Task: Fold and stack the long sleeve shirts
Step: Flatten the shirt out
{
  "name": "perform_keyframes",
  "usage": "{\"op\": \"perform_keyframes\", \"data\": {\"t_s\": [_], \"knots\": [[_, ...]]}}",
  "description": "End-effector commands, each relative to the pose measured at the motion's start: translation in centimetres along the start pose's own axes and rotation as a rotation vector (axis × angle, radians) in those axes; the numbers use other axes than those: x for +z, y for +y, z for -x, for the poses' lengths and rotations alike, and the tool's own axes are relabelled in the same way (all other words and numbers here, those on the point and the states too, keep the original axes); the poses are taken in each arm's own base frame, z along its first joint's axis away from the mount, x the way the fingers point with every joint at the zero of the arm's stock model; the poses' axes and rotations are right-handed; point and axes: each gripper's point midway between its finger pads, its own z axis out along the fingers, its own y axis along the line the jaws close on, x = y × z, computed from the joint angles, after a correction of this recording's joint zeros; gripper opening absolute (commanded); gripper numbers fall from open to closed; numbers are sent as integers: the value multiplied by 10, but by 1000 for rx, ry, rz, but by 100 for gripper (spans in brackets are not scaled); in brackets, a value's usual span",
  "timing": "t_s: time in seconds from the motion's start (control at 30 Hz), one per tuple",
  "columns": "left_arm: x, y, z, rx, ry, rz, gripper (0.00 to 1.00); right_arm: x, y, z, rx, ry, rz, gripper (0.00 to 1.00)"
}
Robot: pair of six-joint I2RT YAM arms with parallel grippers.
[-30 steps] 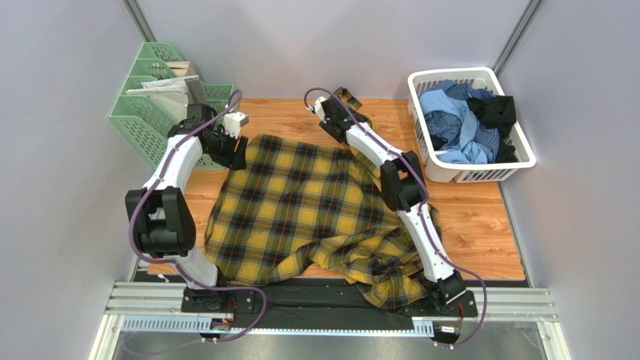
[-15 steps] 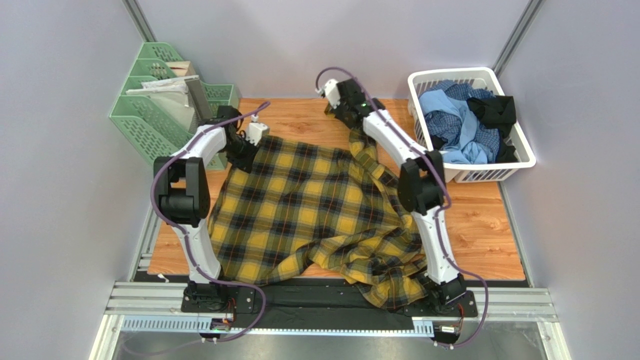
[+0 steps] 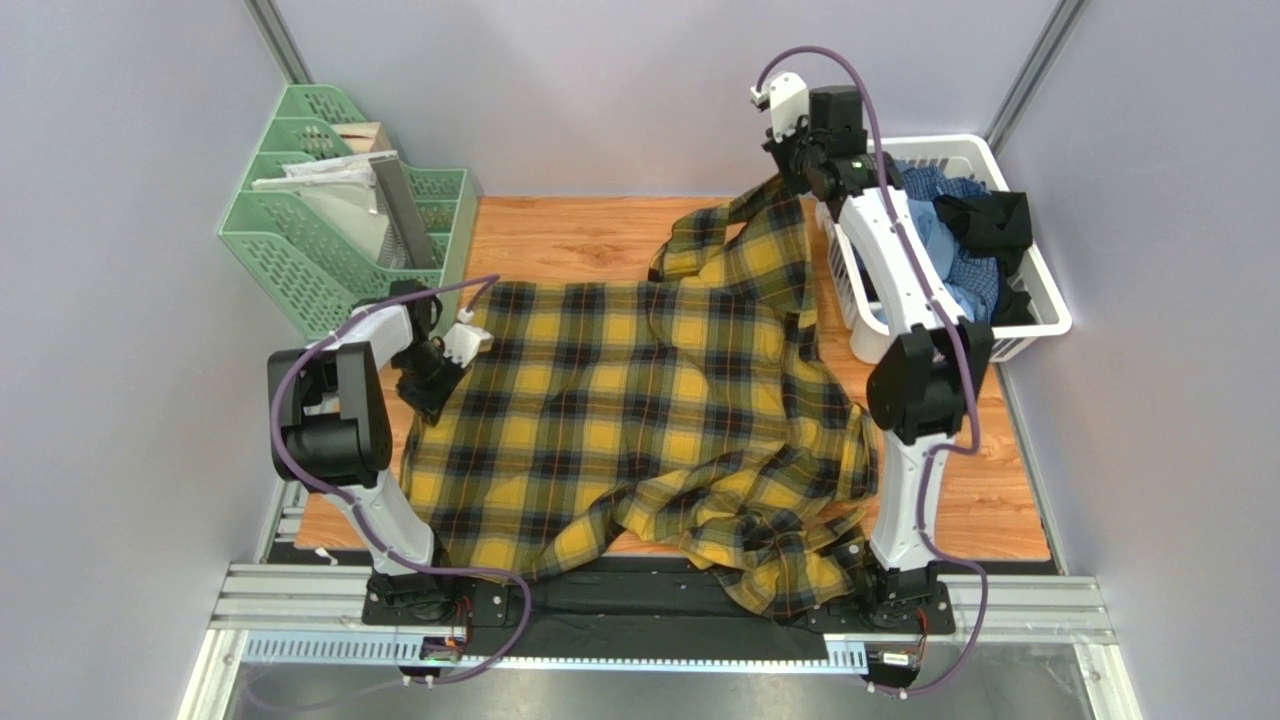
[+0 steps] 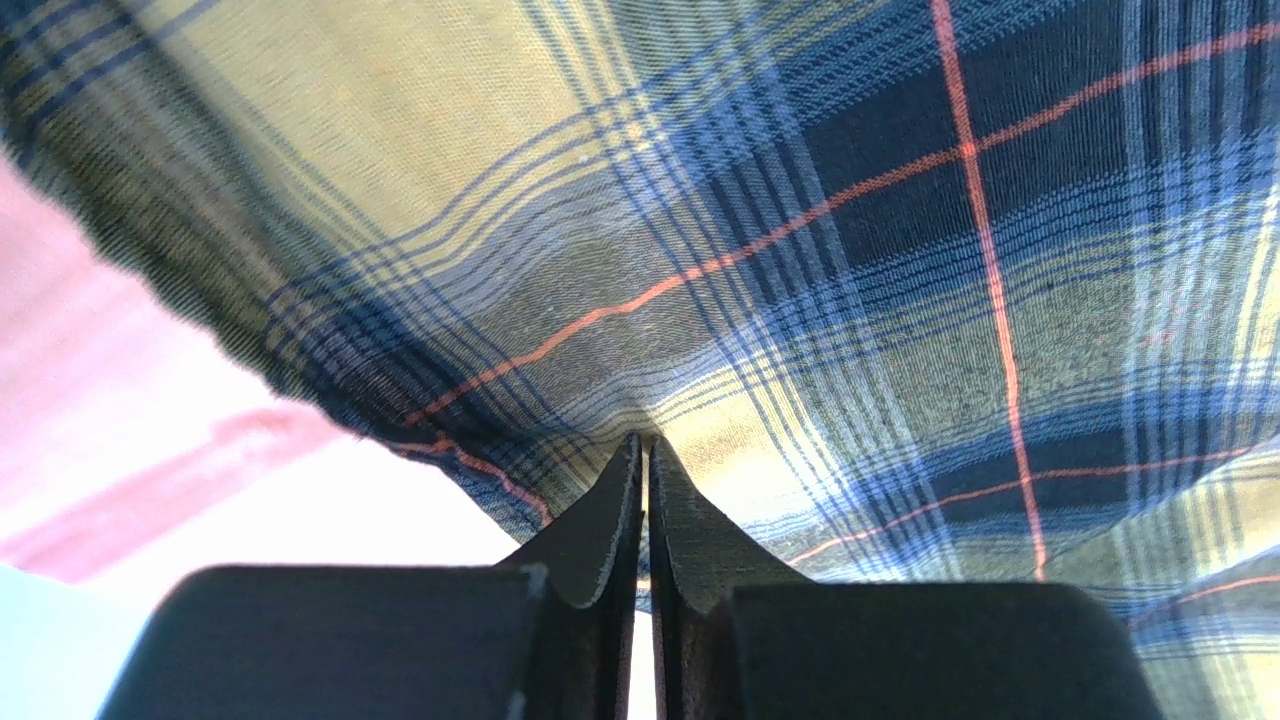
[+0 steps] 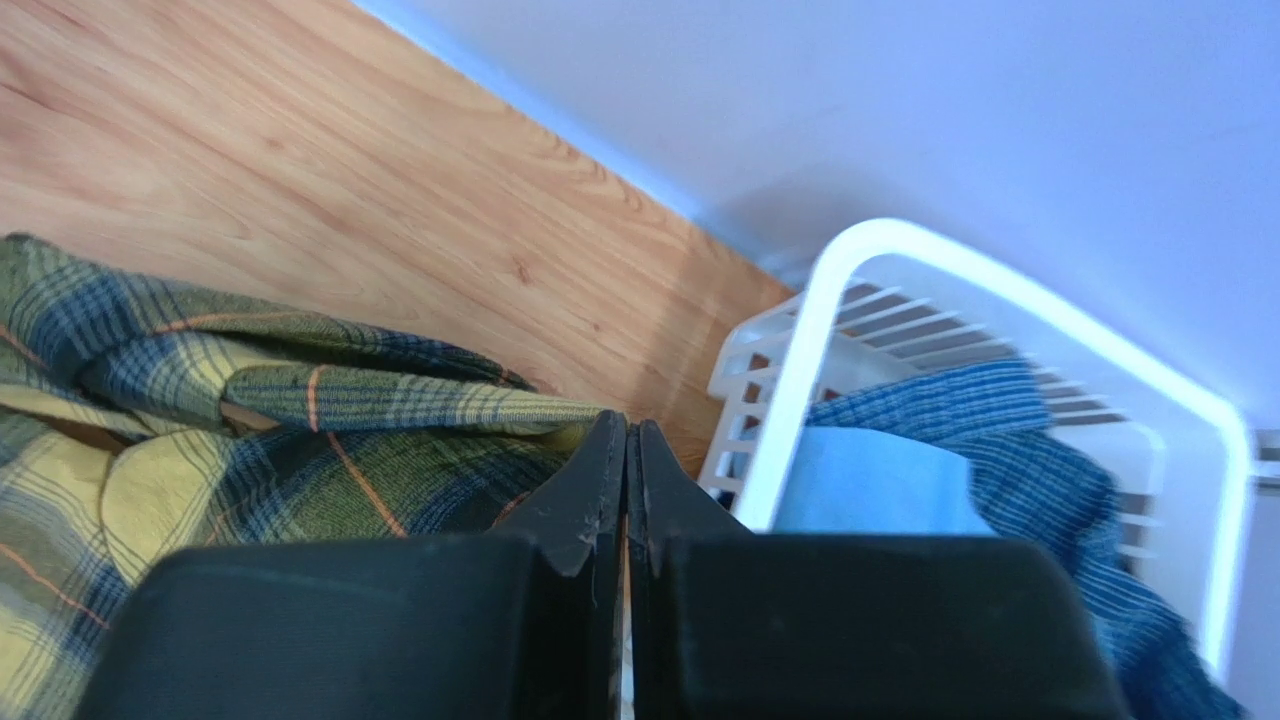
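A wooden table [image 3: 977,450] is carrying 1 plaid shirt [image 3: 631,420] lying across the center, a white basket [image 3: 969,350] at upper right, and green trays [image 3: 293,248] at upper left.

Soft, even light is filling the sharp top view. The left wrist view is tinting the shirt [image 4: 842,225] bluish and blowing out pink-white lower left.

The left arm [image 3: 376,320] and right arm [image 3: 887,248] have white links, black joints, purple cables [image 3: 280,438], black fingers [image 4: 601,522].
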Motion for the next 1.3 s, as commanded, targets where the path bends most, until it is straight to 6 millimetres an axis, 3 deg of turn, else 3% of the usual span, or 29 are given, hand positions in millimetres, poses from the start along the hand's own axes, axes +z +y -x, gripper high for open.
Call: {"op": "perform_keyframes", "data": {"t_s": [0.0, 0.1, 0.13, 0.17, 0.23, 0.27, 0.3, 0.33, 0.37, 0.4, 0.43, 0.47, 0.5, 0.53, 0.57, 0.63, 0.67, 0.73, 0.87, 0.93, 1.0, 1.07, 1.13, 1.23, 1.27], "knots": [[-6, -4, -27, 30, 55, -2, 7, 58, 9, -28, 16, 44, 5, 0], [-8, -12, -36, 36, 60, -28, 5, 84, 21, -31, 41, 34, 5, 2], [-9, -14, -38, 46, 61, -34, 5, 91, 27, -34, 45, 37, 13, 15], [-11, -21, -32, 57, 24, -68, 5, 101, 28, -42, 51, 59, -10, 19], [-28, -27, -20, 59, -53, -83, 15, 106, 39, -49, 56, 88, 1, 37], [-41, -29, 0, 69, -146, -99, 21, 103, 40, -51, 62, 101, 6, 42], [-57, -30, 12, 86, -214, -98, 36, 98, 43, -57, 81, 131, 16, 47], [-76, -23, 32, 97, -287, -74, 42, 94, 44, -60, 88, 143, 20, 55], [-89, -25, 49, 96, -362, -94, 47, 80, 40, -50, 94, 126, 22, 58], [-95, -23, 60, 101, -398, -109, 57, 77, 47, -66, 106, 168, 43, 60], [-116, -16, 82, 127, -461, -90, 64, 69, 45, -65, 115, 167, 43, 65], [-122, -14, 95, 126, -489, -104, 65, 64, 45, -69, 127, 178, 49, 66], [-116, -9, 104, 121, -478, -123, 66, 54, 45, -74, 150, 198, 51, 66], [-129, 0, 123, 143, -510, -94, 66, 50, 51, -77, 168, 203, 89, 66], [-120, 3, 132, 129, -504, -119, 67, 45, 54, -86, 182, 235, 108, 66], [-127, 15, 157, 143, -544, -85, 67, 40, 60, -100, 207, 288, 125, 65], [-116, 22, 163, 134, -522, -80, 67, 35, 64, -113, 213, 343, 140, 64], [-117, 31, 181, 137, -539, -39, 67, 31, 70, -129, 220, 402, 150, 63], [-94, 50, 195, 135, -488, 33, 66, 31, 79, -167, 191, 501, 156, 54], [-93, 55, 201, 127, -492, 43, 65, 35, 79, -191, 147, 571, 141, 46], [-86, 58, 201, 120, -476, 47, 64, 35, 74, -207, 90, 623, 125, 42], [-79, 63, 196, 120, -446, 66, 62, 44, 62, -220, 17, 649, 75, 30], [-74, 67, 194, 120, -426, 79, 60, 56, 48, -224, -27, 641, 16, 16], [-68, 74, 194, 128, -409, 103, 57, 80, 24, -214, -86, 596, -80, 0], [-64, 76, 194, 128, -401, 105, 56, 87, 18, -207, -92, 569, -106, 0]]}}
